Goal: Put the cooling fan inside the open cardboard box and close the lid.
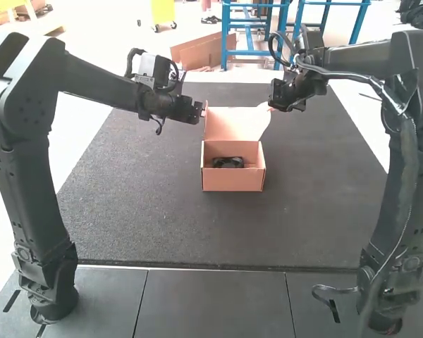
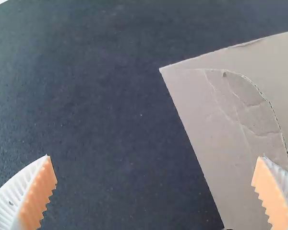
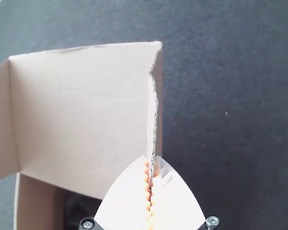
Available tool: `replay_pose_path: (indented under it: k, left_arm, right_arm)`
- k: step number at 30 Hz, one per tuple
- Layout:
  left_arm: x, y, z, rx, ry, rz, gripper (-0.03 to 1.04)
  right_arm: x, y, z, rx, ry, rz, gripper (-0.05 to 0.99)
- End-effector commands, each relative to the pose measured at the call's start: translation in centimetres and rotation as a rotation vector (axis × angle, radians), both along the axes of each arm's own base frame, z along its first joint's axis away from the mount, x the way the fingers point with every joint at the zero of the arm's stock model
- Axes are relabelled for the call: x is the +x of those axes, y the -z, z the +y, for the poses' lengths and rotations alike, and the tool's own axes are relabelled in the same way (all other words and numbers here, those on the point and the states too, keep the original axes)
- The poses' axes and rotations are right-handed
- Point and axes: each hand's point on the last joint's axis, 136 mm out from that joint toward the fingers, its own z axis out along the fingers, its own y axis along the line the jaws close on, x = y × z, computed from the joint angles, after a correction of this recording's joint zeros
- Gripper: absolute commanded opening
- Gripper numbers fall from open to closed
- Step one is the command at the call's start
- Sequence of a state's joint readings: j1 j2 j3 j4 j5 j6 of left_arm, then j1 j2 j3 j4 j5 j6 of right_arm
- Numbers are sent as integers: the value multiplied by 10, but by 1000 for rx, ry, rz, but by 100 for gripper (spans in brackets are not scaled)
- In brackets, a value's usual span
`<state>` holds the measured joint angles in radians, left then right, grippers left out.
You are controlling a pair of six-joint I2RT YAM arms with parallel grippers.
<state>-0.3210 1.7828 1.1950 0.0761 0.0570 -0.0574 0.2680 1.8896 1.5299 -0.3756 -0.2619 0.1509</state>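
Brown cardboard forms the box (image 1: 233, 176), which sits near the middle of the dark mat (image 1: 113, 183) with its opening facing up. You can see the fan (image 1: 228, 162) as a black shape on the box floor, toward the left side. The lid (image 1: 234, 124) stands upright from the far wall and is not yet closed. Your right gripper (image 3: 151, 191) pinches the lid's right edge: its white ribbed fingers are pressed together on the cardboard, and the orange pads meet across the thin sheet. In the high view that gripper sits at the lid's upper right corner, with the right arm coming in from the right. Your left gripper (image 1: 196, 113) hangs just beside the lid's left edge, at about the height of its top. Its fingers (image 2: 33, 194) are spread wide with the orange pads facing inward, and they grasp nothing. In the left wrist view one finger lies over the mat and the other over a face of the lid that bears a curved, creased line. Whether that finger touches the cardboard cannot be told.
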Motion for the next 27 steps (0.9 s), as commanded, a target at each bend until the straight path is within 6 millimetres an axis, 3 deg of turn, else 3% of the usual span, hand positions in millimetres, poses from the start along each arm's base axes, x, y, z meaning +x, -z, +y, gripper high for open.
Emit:
replay_pose_path:
  k: [1, 15, 27]
  left_arm:
    - [5, -20, -9, -28, 17, -40, 97]
    - [4, -21, -9, -28, 15, -41, 97]
    - [-4, -25, -6, -24, 16, -24, 97]
  right_arm:
    - [3, -2, -4, -12, 23, -12, 1]
    - [-19, -5, 10, -54, -11, -29, -1]
    - [-36, -6, 5, -87, -8, -40, -1]
